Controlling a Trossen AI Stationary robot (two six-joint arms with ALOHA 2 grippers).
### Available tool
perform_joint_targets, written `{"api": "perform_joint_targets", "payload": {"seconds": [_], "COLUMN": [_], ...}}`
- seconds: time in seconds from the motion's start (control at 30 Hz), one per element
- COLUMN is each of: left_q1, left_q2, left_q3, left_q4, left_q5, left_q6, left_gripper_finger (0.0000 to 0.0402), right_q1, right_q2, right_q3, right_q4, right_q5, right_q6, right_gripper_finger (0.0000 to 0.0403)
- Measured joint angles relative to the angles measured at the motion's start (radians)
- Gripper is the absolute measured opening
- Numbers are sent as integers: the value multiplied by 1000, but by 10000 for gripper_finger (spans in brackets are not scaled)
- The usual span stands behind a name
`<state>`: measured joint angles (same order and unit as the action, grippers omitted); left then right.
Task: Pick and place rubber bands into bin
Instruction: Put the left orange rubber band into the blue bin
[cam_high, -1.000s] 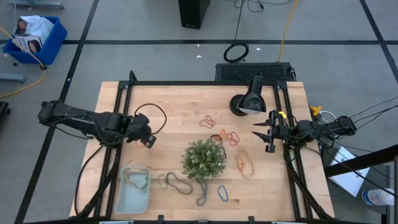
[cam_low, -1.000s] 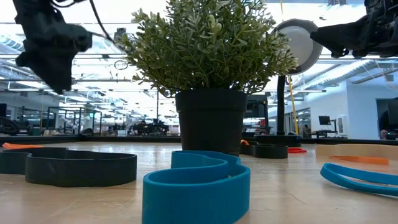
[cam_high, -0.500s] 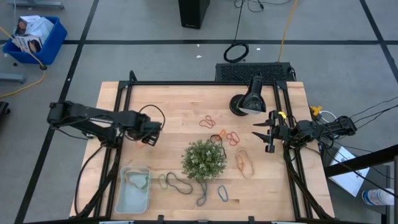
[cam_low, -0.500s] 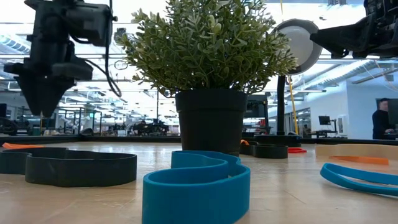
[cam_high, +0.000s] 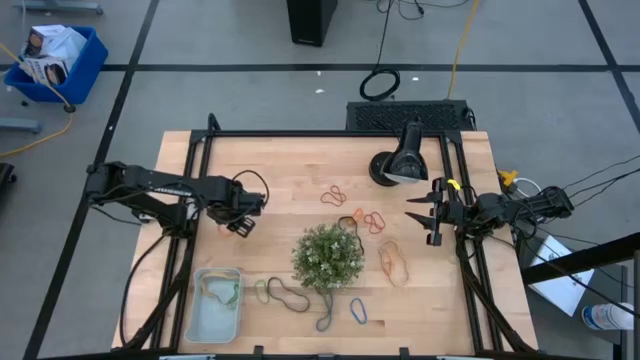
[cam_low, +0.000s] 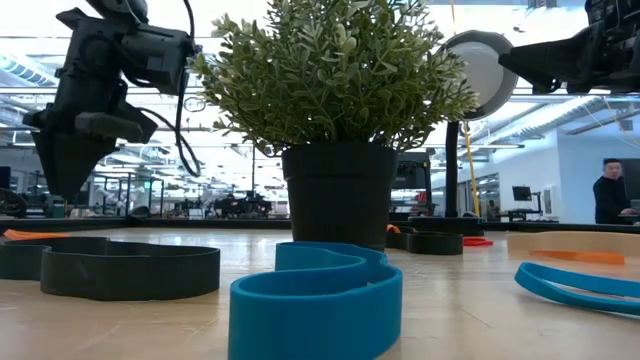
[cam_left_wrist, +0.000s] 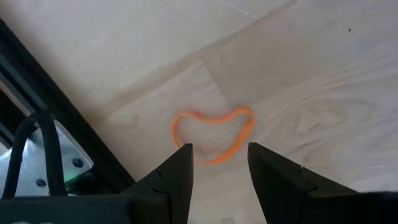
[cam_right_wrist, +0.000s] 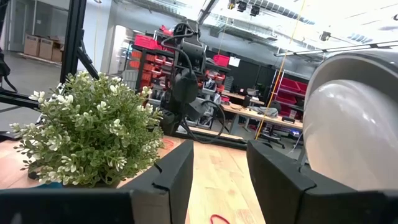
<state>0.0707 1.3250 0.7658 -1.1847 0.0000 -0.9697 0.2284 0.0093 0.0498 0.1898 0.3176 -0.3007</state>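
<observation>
The left gripper (cam_high: 238, 226) sits left of the middle in the high view, above the bare wooden table (cam_high: 290, 165). Its two dark fingers (cam_left_wrist: 177, 177) stand apart with nothing between them. In the left wrist view an orange rubber band (cam_left_wrist: 213, 135) lies flat on the wood just past the fingertips, bent like a heart. The fingers do not touch it.

The right gripper (cam_high: 420, 221) waits at the right side of the high view, near the table's edge. Its fingers (cam_right_wrist: 168, 183) are apart too and hold nothing.

The rubber bands (cam_high: 365, 218) lie spread on the wood. Some orange-red ones are in the middle of the high view, above and to the right of the plant (cam_high: 328, 255). A tan one (cam_high: 393, 262) is to the right of the plant. Dark ones (cam_high: 283, 293) and a blue one (cam_high: 358, 311) lie near the bottom of the picture.

The pale bin (cam_high: 196, 318) is at the lower left of the high view. A few bands (cam_high: 224, 289) already lie inside it.

A black lamp (cam_high: 400, 165) stands at the upper right of the table.
</observation>
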Motion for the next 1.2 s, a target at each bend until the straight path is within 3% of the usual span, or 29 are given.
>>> {"api": "perform_joint_targets", "payload": {"seconds": [0.5, 0.83, 1.2], "left_q1": [9, 9, 9], "left_q2": [122, 129, 129], "left_q3": [0, 0, 0], "left_q4": [16, 33, 33], "left_q5": [1, -3, -45], "left_q6": [196, 244, 402], "left_gripper_finger": [161, 161, 161], "right_q1": [0, 0, 0], "right_q2": [0, 0, 0], "right_q3": [0, 0, 0], "right_q4": [0, 0, 0], "right_q5": [0, 0, 0], "right_q6": [0, 0, 0], "right_gripper_finger": [146, 146, 146]}}
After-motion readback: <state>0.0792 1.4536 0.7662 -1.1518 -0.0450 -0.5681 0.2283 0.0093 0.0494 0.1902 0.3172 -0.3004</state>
